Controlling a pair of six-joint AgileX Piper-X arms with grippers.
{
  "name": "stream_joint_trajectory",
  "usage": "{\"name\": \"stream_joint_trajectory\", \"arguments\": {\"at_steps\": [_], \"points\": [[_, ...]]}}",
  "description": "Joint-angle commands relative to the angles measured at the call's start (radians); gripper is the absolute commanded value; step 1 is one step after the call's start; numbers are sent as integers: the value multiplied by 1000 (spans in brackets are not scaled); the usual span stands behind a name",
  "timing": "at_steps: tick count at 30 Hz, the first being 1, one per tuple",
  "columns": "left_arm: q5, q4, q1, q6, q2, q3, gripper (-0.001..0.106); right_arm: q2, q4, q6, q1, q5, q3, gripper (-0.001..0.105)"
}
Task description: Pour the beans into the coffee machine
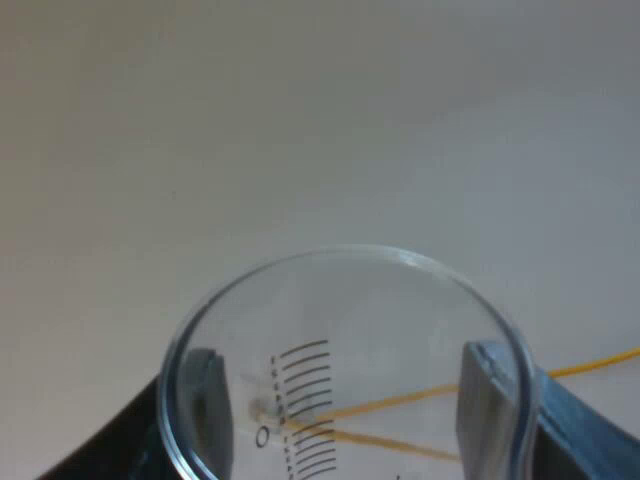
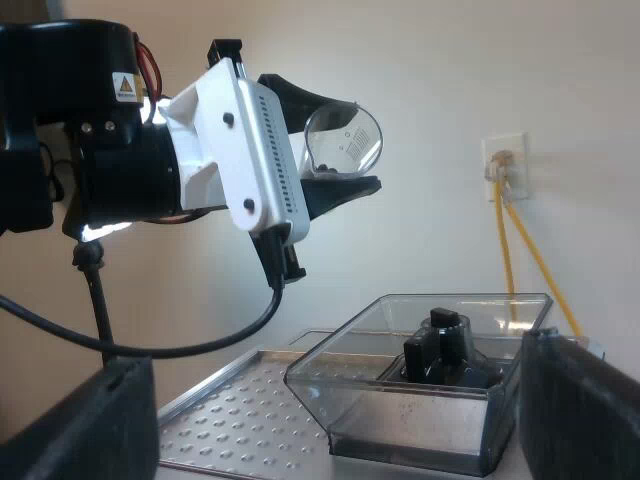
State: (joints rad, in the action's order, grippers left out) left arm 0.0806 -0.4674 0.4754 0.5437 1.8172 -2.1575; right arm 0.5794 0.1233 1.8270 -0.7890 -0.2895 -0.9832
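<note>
My left gripper (image 1: 345,415) is shut on a clear measuring glass (image 1: 350,350), one finger on each side of it. I look into its round mouth and see printed scale lines, and dark beans lie low inside. From the right wrist view, the left gripper (image 2: 335,145) holds the measuring glass (image 2: 348,138) tipped on its side, high above the machine's clear bean hopper (image 2: 420,400). The hopper stands without a lid, with a black grinder part (image 2: 440,350) in its middle. My right gripper (image 2: 330,425) is open, low by the hopper, with nothing held between its fingers.
A perforated metal top plate (image 2: 235,415) of the espresso machine lies beside the hopper. A wall socket (image 2: 502,165) with yellow cables (image 2: 530,250) sits on the pale wall behind. A thin black stand pole (image 2: 97,300) rises under the left arm.
</note>
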Motion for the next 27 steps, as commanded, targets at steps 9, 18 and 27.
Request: {"name": "stream_joint_trajectory", "arguments": {"at_steps": [9, 18, 27], "points": [[53, 18, 2, -279, -10, -13, 29, -8, -15, 17, 0, -2, -6, 79], [141, -1, 2, -510, -10, -13, 29, -8, -15, 17, 0, -2, -6, 79], [141, -119, 2, -703, -10, -13, 29, -8, -15, 17, 0, -2, -6, 79]]}}
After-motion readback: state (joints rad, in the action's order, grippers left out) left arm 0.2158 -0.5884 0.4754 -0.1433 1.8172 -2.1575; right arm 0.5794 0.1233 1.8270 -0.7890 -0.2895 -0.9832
